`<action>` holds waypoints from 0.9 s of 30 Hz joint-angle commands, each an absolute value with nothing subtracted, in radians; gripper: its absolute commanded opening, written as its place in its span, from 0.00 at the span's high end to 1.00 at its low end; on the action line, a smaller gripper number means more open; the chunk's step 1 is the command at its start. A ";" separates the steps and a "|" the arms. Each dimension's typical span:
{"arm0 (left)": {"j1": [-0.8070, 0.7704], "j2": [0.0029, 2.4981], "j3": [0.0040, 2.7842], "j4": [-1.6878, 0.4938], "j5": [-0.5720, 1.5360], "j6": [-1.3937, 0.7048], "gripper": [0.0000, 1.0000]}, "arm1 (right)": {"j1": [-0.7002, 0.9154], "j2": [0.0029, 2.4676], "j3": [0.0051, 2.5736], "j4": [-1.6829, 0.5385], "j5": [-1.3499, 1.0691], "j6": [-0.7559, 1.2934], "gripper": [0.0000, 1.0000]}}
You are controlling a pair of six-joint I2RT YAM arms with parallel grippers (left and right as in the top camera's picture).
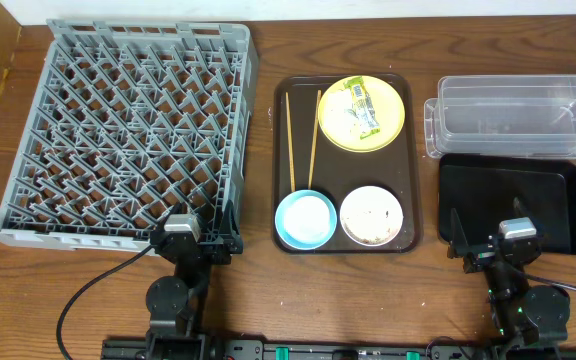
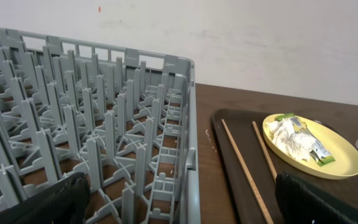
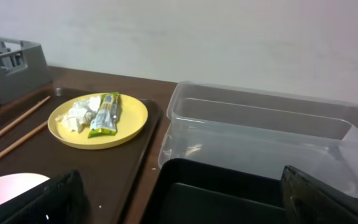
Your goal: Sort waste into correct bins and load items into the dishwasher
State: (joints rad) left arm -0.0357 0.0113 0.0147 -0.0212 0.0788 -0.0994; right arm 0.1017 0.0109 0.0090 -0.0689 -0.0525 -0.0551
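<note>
The grey dishwasher rack (image 1: 128, 130) fills the left side. A yellow plate (image 1: 388, 125) carries a yellow-green wrapper (image 1: 362, 106) and white tissue (image 1: 336, 118). Two chopsticks (image 1: 290, 140) lie left of it, above a light blue bowl (image 1: 305, 219). A white bowl (image 1: 371, 215) holds food scraps. At the right stand the clear tub (image 1: 513, 115) and the black tray bin (image 1: 548, 205). My left gripper (image 1: 192, 240) (image 2: 188, 202) is open at the rack's near right corner. My right gripper (image 1: 503, 242) (image 3: 188, 199) is open over the black bin's near edge. Both are empty.
Plate, bowls and chopsticks all rest on a dark brown serving tray (image 1: 413, 150) between the rack and the bins. Bare wooden table (image 1: 268, 290) shows along the front, where the arm bases and cables sit.
</note>
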 commanded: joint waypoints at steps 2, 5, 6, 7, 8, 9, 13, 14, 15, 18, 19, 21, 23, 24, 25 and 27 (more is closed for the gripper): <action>-0.039 0.012 0.004 -0.063 0.093 -0.083 0.04 | 0.110 0.006 0.006 -0.035 -0.046 -0.046 0.01; -0.039 0.012 0.004 -0.063 0.093 -0.083 0.04 | 0.110 0.006 0.006 -0.007 -0.073 -0.046 0.01; -0.039 0.012 0.004 -0.063 0.093 -0.083 0.04 | 0.110 0.006 0.006 -0.006 -0.082 -0.045 0.01; -0.039 0.012 0.004 -0.063 0.093 -0.083 0.04 | 0.110 0.006 0.006 -0.006 -0.086 -0.046 0.01; -0.039 0.012 0.004 -0.063 0.093 -0.083 0.04 | 0.110 0.006 0.006 -0.010 -0.087 -0.046 0.01; -0.039 0.012 0.004 -0.063 0.093 -0.083 0.04 | 0.110 0.006 0.006 -0.013 -0.086 -0.046 0.01; -0.039 0.016 0.004 -0.063 0.123 -0.117 0.04 | 0.110 0.006 0.006 -0.014 -0.091 -0.039 0.01; -0.039 0.020 0.004 -0.063 0.122 -0.132 0.04 | 0.110 0.006 0.006 -0.009 -0.107 -0.025 0.01; -0.039 0.025 0.004 -0.060 0.123 -0.142 0.04 | 0.110 0.006 0.006 -0.002 -0.120 -0.018 0.01; -0.039 0.027 0.015 -0.056 0.147 -0.186 0.04 | 0.110 0.006 0.007 0.012 -0.162 0.010 0.01; -0.039 0.028 0.025 -0.056 0.167 -0.186 0.04 | 0.110 0.008 0.012 0.007 -0.173 0.015 0.01; -0.039 0.039 0.057 -0.056 0.191 -0.186 0.04 | 0.110 0.022 0.030 0.004 -0.200 0.039 0.01; -0.039 0.067 0.107 -0.061 0.190 -0.185 0.04 | 0.110 0.056 0.063 0.004 -0.205 0.065 0.01; -0.039 0.098 0.149 -0.068 0.190 -0.185 0.04 | 0.110 0.094 0.093 0.004 -0.205 0.067 0.01; -0.039 0.124 0.178 -0.075 0.191 -0.185 0.04 | 0.110 0.124 0.117 0.004 -0.205 0.067 0.01; -0.039 0.205 0.259 -0.112 0.191 -0.185 0.04 | 0.110 0.216 0.186 0.004 -0.211 0.067 0.01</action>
State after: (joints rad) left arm -0.0357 0.1265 0.1329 -0.0975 0.1642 -0.1722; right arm 0.1017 0.1211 0.0784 -0.0017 -0.1841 0.0341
